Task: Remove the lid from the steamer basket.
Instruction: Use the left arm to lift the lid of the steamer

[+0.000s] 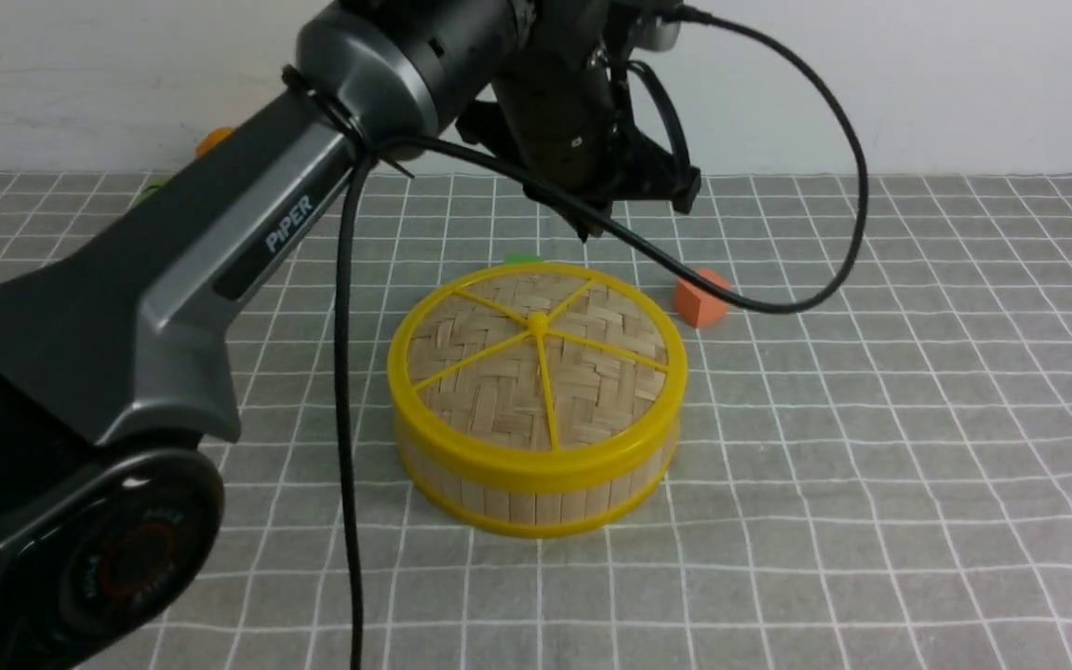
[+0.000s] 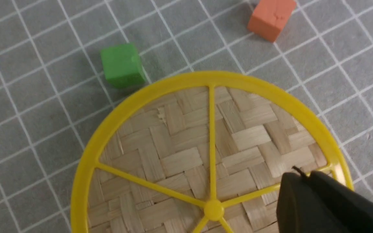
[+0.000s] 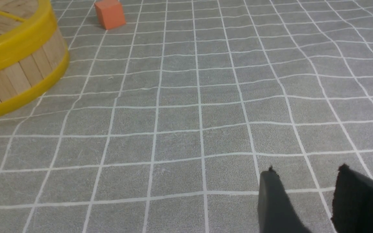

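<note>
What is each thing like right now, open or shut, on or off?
lid, on the steamer basket, untouched.
steamer basket, upright, covered.
left fingers, shut, empty, above the lid.
right fingers, open, empty, over bare cloth.
orange block, resting on the cloth, apart from the basket.
green block, resting on the cloth beside the basket.

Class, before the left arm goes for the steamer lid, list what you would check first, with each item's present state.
1. Lid seated on the steamer basket: ok.
2. Centre knob uncovered: ok.
3. Left hand above the lid, not touching: ok.
4. Left hand open enough to grasp: not ok, fingers together.
5. Green cube clear of the basket: ok, it sits close behind.
6. Right hand away from the basket: ok.
</note>
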`<move>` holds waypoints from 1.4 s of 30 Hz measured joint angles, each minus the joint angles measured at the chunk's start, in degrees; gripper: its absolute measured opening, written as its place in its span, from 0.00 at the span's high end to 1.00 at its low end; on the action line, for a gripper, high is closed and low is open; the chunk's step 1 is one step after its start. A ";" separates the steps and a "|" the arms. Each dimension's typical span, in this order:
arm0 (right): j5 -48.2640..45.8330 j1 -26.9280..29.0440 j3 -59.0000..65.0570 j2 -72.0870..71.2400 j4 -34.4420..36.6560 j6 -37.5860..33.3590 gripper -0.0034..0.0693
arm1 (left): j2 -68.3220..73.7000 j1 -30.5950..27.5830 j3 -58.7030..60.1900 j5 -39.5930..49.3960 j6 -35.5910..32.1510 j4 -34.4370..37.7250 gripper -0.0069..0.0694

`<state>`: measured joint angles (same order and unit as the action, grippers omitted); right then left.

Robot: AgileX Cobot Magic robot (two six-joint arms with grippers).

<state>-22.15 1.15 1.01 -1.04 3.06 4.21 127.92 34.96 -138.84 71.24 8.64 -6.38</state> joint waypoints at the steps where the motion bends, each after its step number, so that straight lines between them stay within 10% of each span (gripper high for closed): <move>1: 0.00 0.00 0.00 0.00 0.00 0.00 0.62 | -0.23 -0.05 1.31 0.00 -0.16 -0.12 0.76; 7: 0.00 0.00 0.00 0.00 0.00 0.00 0.62 | -0.76 -0.05 6.97 0.00 -2.15 -0.59 0.43; 12: 0.00 0.00 0.00 0.00 0.00 0.00 0.62 | 0.05 -0.05 8.13 0.00 -1.71 -4.32 0.34; 31: 0.00 0.00 0.00 0.00 0.00 0.00 0.62 | 4.14 -0.05 8.19 -0.05 4.44 -6.57 0.50; 37: 0.00 0.00 0.00 0.00 0.00 0.00 0.62 | 4.20 -0.05 8.09 -0.22 5.81 -7.08 0.76; 42: 0.00 0.00 0.00 0.00 0.00 0.00 0.62 | 4.20 -0.05 8.02 -0.22 7.59 -7.30 0.76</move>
<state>-22.15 1.15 1.01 -1.04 3.06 4.21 132.13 34.90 -130.82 71.02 16.23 -13.67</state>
